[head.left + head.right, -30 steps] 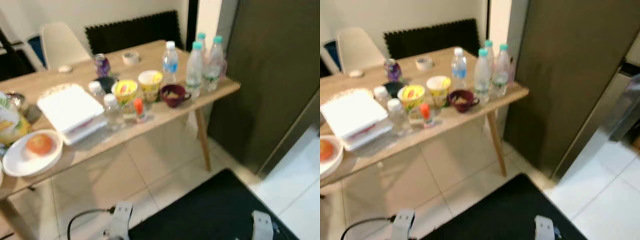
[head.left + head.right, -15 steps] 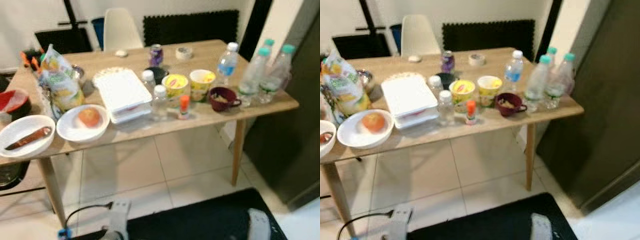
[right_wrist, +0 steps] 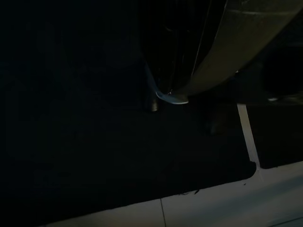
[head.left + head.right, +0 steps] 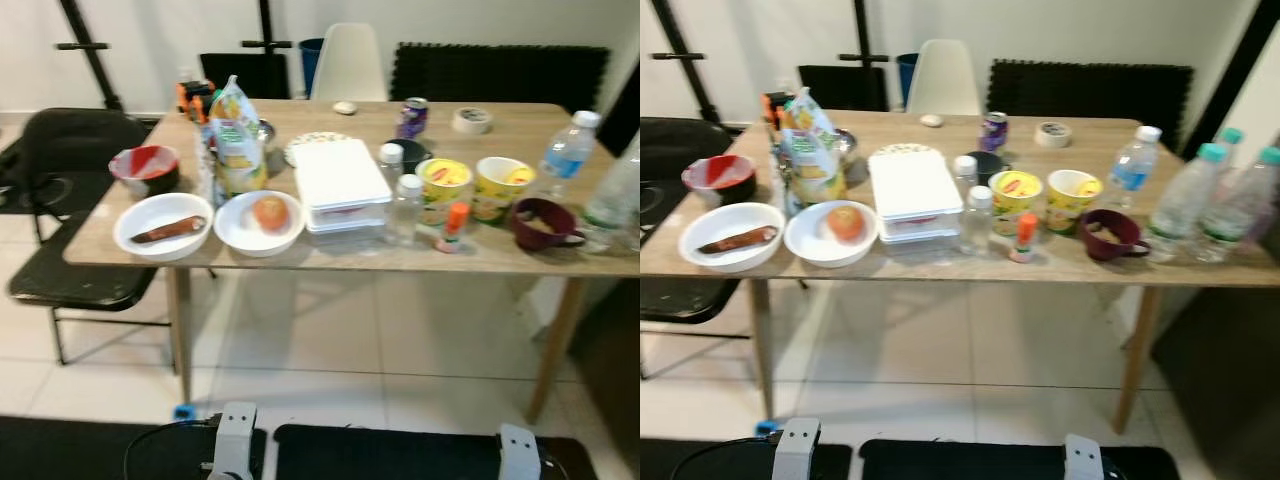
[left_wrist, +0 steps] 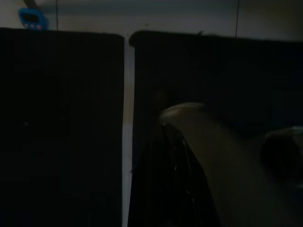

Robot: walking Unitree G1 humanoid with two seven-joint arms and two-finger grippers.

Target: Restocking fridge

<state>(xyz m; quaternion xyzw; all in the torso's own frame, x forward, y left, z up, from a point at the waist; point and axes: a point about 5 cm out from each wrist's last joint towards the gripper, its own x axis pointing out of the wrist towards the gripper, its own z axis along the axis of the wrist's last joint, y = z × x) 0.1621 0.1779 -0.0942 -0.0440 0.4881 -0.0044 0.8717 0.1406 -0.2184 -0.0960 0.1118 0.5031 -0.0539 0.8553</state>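
You faced a long wooden table (image 4: 940,262) that spanned the head views from 9 to 3 o'clock. At 9 o'clock sat a white bowl (image 4: 730,236) holding a brown sausage-like item, with a red-lined bowl (image 4: 718,177) just behind it. Beside the first bowl, a second white bowl (image 4: 830,234) held an orange-red fruit (image 4: 845,222); a snack bag (image 4: 812,152) stood upright behind it at 10 o'clock. At centre lay a white lidded container (image 4: 914,192), with two small clear bottles (image 4: 977,218) just beside it. Two yellow cups (image 4: 1016,200) stood toward 2 o'clock, a small orange-capped tube (image 4: 1024,236) in front of them, and a maroon mug (image 4: 1107,234) next along. Water bottles (image 4: 1183,213) with teal caps clustered at 3 o'clock; a blue-labelled bottle (image 4: 1133,167) stood behind the mug. A purple can (image 4: 993,131) and a tape roll (image 4: 1051,133) rested near the far edge at 12 to 1 o'clock. A white chair (image 4: 943,77) stood behind the table, a black chair (image 4: 70,210) at its left end. Both wrist views were very dark over a black floor mat (image 3: 94,156), so you could not tell whether either claw was released or clenched.
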